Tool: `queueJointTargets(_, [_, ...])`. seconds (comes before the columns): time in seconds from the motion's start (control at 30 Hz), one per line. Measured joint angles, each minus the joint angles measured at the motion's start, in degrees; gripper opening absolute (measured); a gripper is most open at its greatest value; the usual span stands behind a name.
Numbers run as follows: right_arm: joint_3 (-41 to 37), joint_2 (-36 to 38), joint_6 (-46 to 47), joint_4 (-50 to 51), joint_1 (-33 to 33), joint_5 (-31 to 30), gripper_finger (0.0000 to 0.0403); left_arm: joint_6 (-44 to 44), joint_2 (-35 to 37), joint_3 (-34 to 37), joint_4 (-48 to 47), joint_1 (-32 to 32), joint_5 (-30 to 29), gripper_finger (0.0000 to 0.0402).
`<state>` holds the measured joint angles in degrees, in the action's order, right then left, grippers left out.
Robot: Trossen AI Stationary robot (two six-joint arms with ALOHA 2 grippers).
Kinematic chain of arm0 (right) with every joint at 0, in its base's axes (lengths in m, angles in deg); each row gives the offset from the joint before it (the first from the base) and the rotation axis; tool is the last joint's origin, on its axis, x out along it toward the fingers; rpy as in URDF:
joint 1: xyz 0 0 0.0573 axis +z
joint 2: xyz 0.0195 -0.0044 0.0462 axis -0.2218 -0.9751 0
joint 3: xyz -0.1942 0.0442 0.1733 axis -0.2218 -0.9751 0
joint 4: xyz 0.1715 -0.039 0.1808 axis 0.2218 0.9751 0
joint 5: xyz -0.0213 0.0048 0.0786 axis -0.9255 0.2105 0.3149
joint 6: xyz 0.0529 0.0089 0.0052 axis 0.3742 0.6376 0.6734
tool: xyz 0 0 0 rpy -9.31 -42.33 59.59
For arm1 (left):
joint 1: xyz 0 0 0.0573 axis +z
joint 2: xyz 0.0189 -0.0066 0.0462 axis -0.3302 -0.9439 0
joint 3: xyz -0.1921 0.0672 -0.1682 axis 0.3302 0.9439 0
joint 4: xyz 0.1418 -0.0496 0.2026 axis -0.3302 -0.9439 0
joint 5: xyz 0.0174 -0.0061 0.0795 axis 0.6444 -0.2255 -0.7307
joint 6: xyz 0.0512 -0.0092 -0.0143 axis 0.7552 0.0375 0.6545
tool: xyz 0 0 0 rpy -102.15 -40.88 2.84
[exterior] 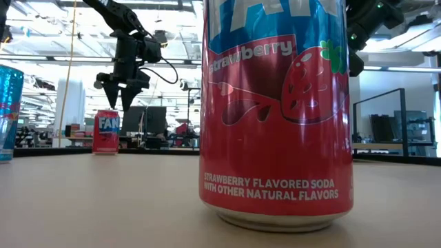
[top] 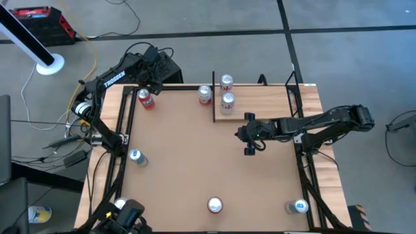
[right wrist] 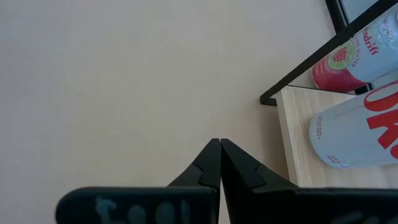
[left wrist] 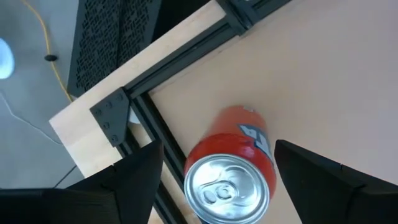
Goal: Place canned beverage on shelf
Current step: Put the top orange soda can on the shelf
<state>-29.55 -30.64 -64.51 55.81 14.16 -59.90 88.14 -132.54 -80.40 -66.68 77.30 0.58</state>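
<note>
A red canned beverage (top: 145,99) stands upright on the brown table near its far left corner. My left gripper (left wrist: 219,149) hovers open just above it, pointing down, one finger on either side of the can's silver top (left wrist: 225,188). In the low view the fingertips (exterior: 124,96) hang a little above that can (exterior: 106,131). The shelf (top: 266,104), a pale plank with thin black posts, lies at the far right and carries two upright cans (top: 227,103) at its left end. My right gripper (top: 250,140) is shut over bare table, just in front of the shelf.
Another can (top: 205,95) stands on the table left of the shelf. A blue can (top: 135,156) is at the left, a strawberry soda can (exterior: 275,110) at the near edge's middle, and a blue can (top: 299,207) near the right corner. Black frame rails (left wrist: 155,106) border the table.
</note>
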Motion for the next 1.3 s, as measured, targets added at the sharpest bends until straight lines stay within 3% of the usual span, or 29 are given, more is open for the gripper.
queueJointTargets(0.53, [0.0,0.0,0.0,0.0,0.0,0.0,0.0033,-1.6,0.0,0.0,-0.7,0.0,1.0,0.0382])
queueJointTargets(0.67, [0.0,0.0,0.0,0.0,0.0,0.0,0.0033,-1.3,0.0,0.0,-2.4,0.0,4.0,0.0384])
queueJointTargets(0.97, [0.0,0.0,0.0,0.0,0.0,0.0,0.0033,-1.1,0.1,0.6,-3.3,0.0,4.1,0.0385])
queueJointTargets(1.3, [0.0,0.0,0.0,0.0,0.0,0.1,0.0033,3.7,0.1,11.2,3.0,0.9,4.2,0.0385])
